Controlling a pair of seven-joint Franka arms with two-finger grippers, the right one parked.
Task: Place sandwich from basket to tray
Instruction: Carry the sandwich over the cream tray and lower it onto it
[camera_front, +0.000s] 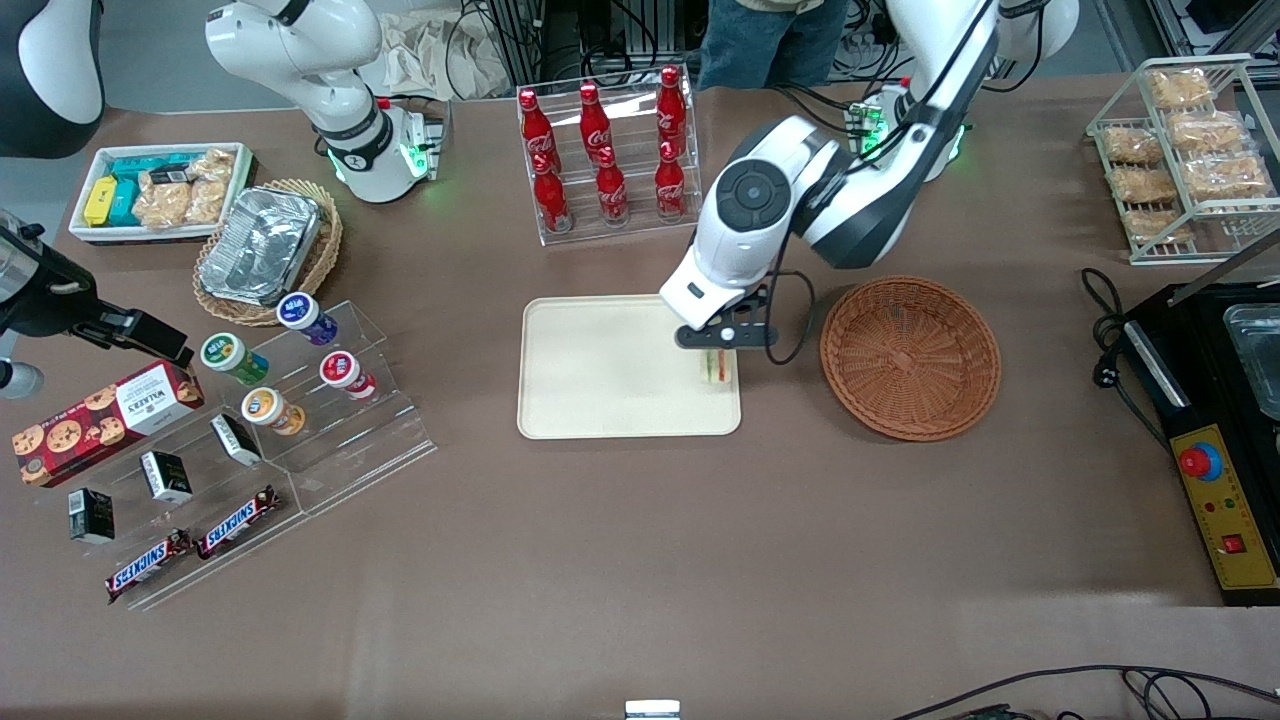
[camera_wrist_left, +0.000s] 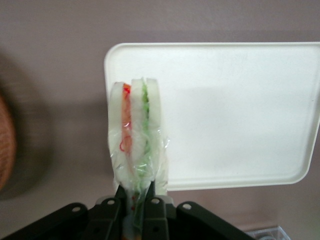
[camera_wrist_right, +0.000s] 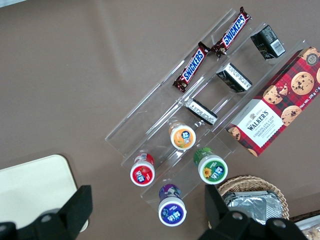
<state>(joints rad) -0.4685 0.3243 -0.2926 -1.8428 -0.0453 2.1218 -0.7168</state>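
My left gripper (camera_front: 716, 352) hangs over the cream tray (camera_front: 590, 370), at the tray's edge nearest the basket, and is shut on the sandwich (camera_front: 716, 366). In the left wrist view the gripper (camera_wrist_left: 135, 197) pinches the plastic-wrapped sandwich (camera_wrist_left: 136, 135) at its base. The wedge shows pale bread with red, orange and green layers and sticks out over the tray. The reddish-brown wicker basket (camera_front: 910, 357) lies beside the tray, toward the working arm's end of the table, with nothing in it.
A clear rack of red cola bottles (camera_front: 603, 150) stands farther from the front camera than the tray. A clear stepped stand with yoghurt cups (camera_front: 290, 370) and snack bars lies toward the parked arm's end. A black appliance (camera_front: 1215, 440) sits toward the working arm's end.
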